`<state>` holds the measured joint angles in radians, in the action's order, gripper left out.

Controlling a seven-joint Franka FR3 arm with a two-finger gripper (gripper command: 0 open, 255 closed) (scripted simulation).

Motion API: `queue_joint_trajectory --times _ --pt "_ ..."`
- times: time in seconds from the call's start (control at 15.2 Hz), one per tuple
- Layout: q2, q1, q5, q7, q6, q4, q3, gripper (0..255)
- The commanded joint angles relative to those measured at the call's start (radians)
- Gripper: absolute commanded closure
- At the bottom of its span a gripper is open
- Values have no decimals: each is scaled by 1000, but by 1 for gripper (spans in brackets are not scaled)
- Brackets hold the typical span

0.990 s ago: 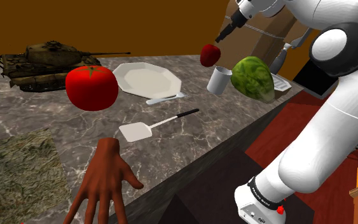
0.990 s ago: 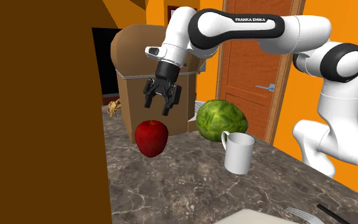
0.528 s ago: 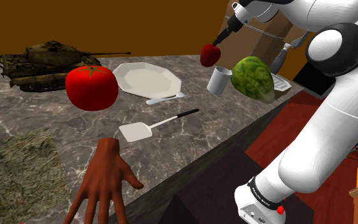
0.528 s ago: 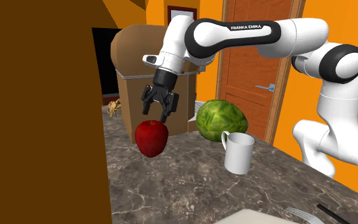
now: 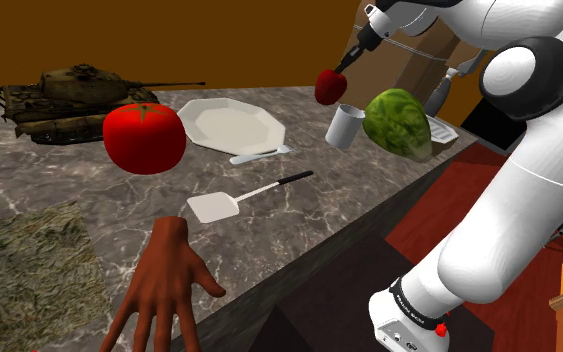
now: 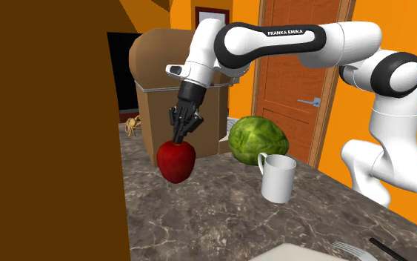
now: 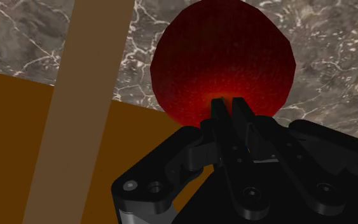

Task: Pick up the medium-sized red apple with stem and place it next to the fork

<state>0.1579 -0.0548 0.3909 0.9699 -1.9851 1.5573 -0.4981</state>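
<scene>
The dark red apple (image 5: pixel 330 86) rests on the marble counter (image 5: pixel 299 215) near its far edge, beyond the white mug (image 5: pixel 345 127). My black gripper (image 5: pixel 341 68) comes down on the apple's top from above. In the second exterior view the gripper (image 6: pixel 178 137) has its fingers drawn together, tips at the apple (image 6: pixel 176 161). The wrist view has the gripper (image 7: pixel 229 105) pinching at the top middle of the apple (image 7: pixel 225 57); the stem is hidden between the fingers. A grey fork (image 5: pixel 259 155) lies against the near rim of the white plate (image 5: pixel 229 125).
A green cabbage (image 5: pixel 399 122) sits close beside the mug. On the counter also stand a big red tomato (image 5: pixel 144 137), a model tank (image 5: pixel 69 100), a white spatula (image 5: pixel 239 200) and a brown hand (image 5: pixel 169 285). A cardboard box (image 6: pixel 162 81) rises behind the apple.
The gripper came down onto the apple with fingers spread, then its fingers closed together at the apple's top. The apple has stayed in place.
</scene>
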Motion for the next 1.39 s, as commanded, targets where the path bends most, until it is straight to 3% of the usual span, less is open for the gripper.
queue_joint_trajectory --times 0.0,0.33,1.32 --pt "1 0 0 0 0 0 0 255" --pt "-3 0 -1 1 -2 5 0 255" --pt "58 -37 15 -46 218 -271 -11 255"
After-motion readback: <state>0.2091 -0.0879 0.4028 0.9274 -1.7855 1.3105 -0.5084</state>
